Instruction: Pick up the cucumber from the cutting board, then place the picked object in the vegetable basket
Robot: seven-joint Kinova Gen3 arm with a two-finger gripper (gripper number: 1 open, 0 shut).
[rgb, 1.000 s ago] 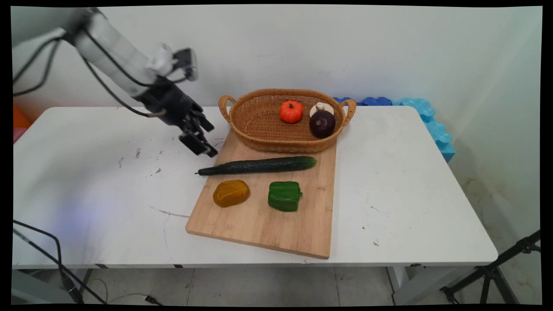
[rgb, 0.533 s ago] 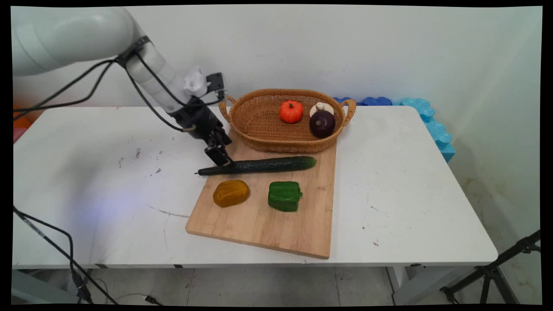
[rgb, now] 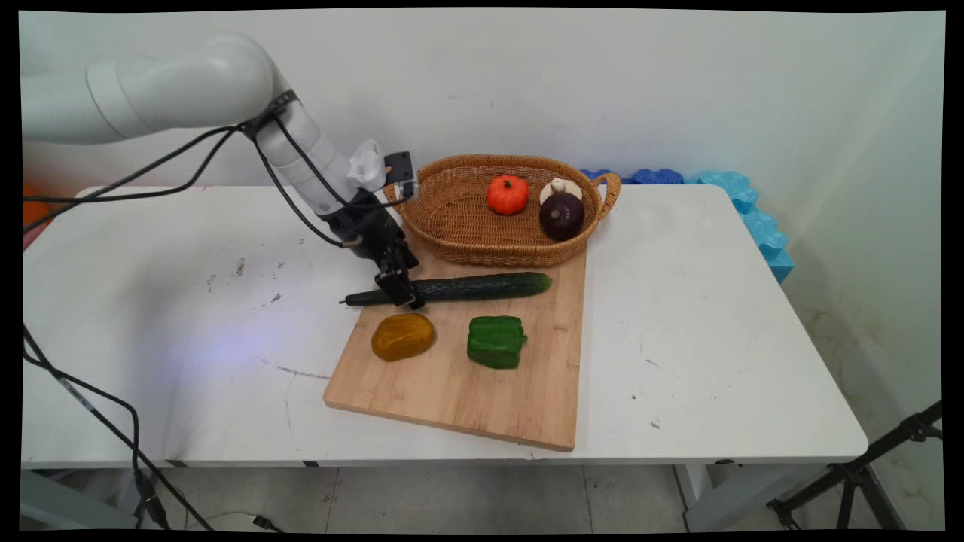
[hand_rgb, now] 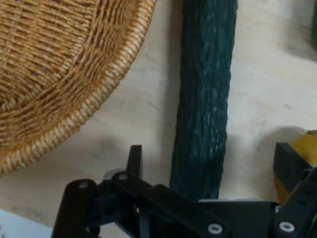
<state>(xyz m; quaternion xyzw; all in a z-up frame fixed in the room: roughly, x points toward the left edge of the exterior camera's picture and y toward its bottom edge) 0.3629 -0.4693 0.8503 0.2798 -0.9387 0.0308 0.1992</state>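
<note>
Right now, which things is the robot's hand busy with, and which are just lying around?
Busy with: the gripper, open, straddling the cucumber on the cutting board.

Lying about: yellow pepper and green pepper on the board; little pumpkin and purple onion in the basket.

on the table [rgb: 678, 316] a cutting board [rgb: 482, 391] is laid, with a basket [rgb: 452, 218] set on its far edge. before the basket a cucumber [rgb: 482, 287] is laid crosswise; the hand [rgb: 401, 292] is placed astride its left part.
</note>
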